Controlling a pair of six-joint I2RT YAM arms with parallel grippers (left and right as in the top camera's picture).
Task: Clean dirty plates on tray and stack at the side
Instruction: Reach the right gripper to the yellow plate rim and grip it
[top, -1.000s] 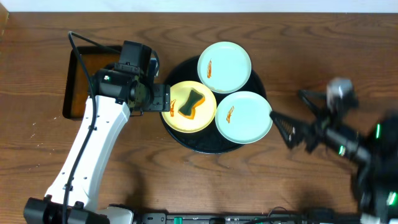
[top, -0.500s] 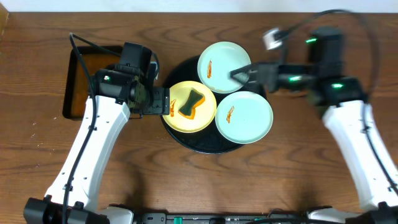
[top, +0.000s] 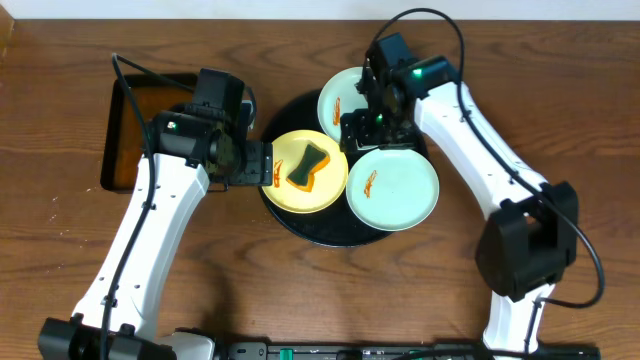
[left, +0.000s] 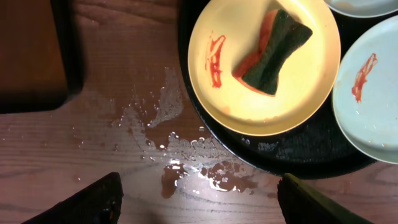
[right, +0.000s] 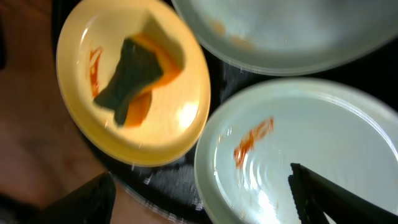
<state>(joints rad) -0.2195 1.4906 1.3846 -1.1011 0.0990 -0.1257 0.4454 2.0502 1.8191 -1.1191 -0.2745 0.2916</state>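
The round black tray (top: 330, 228) holds three dirty plates. On the pale yellow plate (top: 285, 185) (left: 267, 93) (right: 168, 118) lie an orange smear and a green-and-orange sponge (top: 308, 165) (left: 273, 46) (right: 134, 78). The near mint plate (top: 400, 190) (right: 317, 137) has an orange-red smear (right: 252, 140). My right arm partly covers the far mint plate (top: 345, 100). My left gripper (top: 268, 163) (left: 199, 208) is open over wet table, just left of the yellow plate. My right gripper (top: 372, 136) (right: 205, 202) hangs open and empty above the tray, between the plates.
A rectangular black tray (top: 108, 140) (left: 62, 56) with brownish liquid sits at the far left. Spilled water (left: 186, 158) spots the wood beside the round tray's rim. Bare wooden table lies to the right and front of the tray.
My right arm has swung in from the table's right side to a spot over the tray. The left arm, plates and sponge have not moved.
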